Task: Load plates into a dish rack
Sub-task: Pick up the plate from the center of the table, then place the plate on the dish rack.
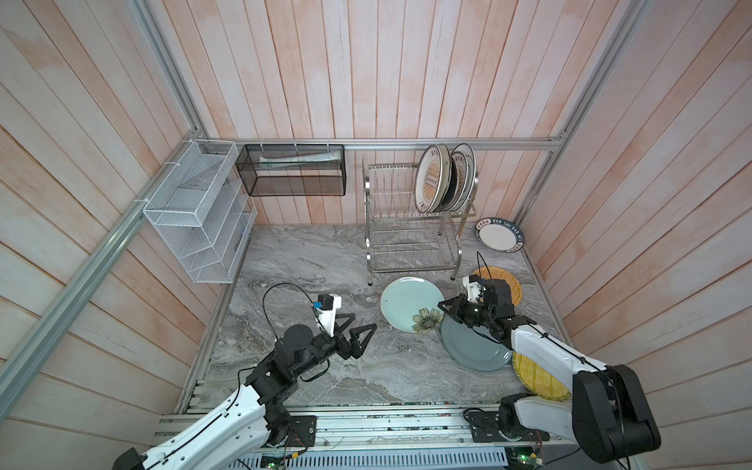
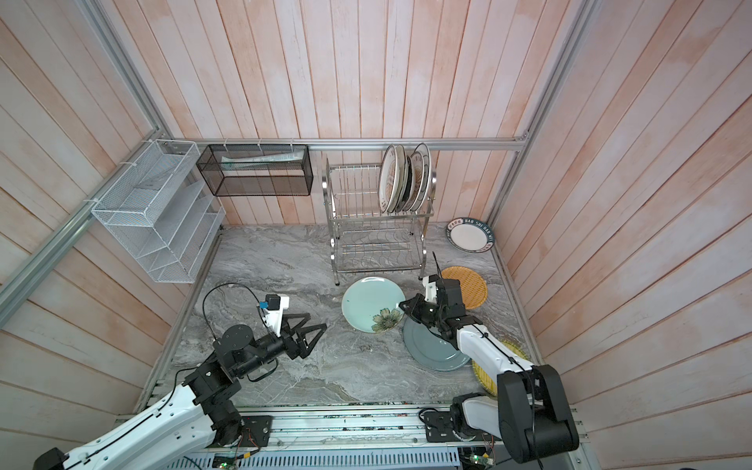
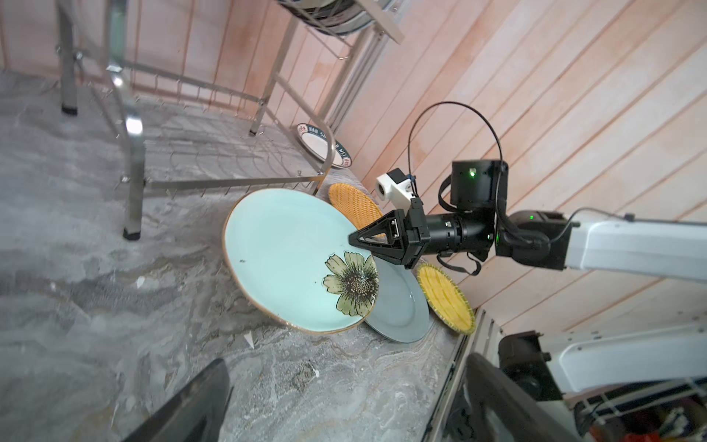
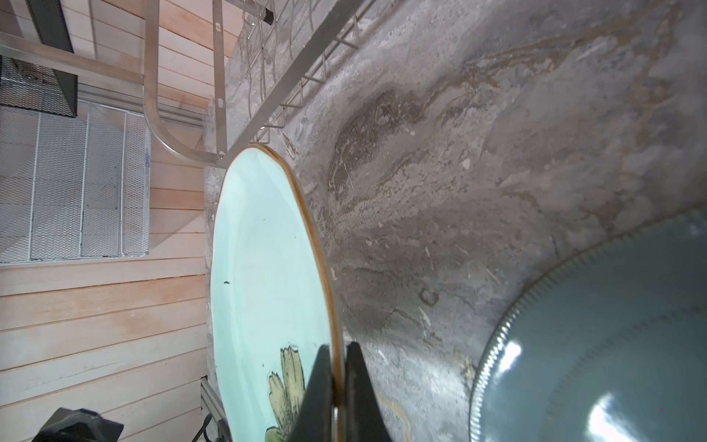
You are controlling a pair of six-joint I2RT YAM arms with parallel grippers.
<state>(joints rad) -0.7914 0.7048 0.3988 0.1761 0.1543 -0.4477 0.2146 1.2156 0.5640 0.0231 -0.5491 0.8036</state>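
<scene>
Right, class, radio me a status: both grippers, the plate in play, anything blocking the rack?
Right gripper shut on pale green plate rim. Left gripper open, empty. Dish rack upper slots partly free; grey-blue plate beneath gripped edge.

Wide bare stretch of counter [image 1: 309, 252] left and centre; left gripper [image 1: 363, 333], jaws spread, over it. Right side crowded: green plate [image 1: 407, 303] just in front of rack [image 1: 411, 244], rim pinched by right gripper [image 1: 440, 305], overlapping grey plate [image 1: 472, 352]. Orange woven mat and yellow woven mat flat beside and beneath right arm [image 1: 541, 346]. Upper tier of rack blocked at right end by standing plates [image 1: 443, 181], left slots free; lower tier open. White plate [image 1: 499, 236] in back corner beside rack. Mesh organiser [image 1: 195, 219] and black basket [image 1: 293, 171] hung above left and back edges of counter.
</scene>
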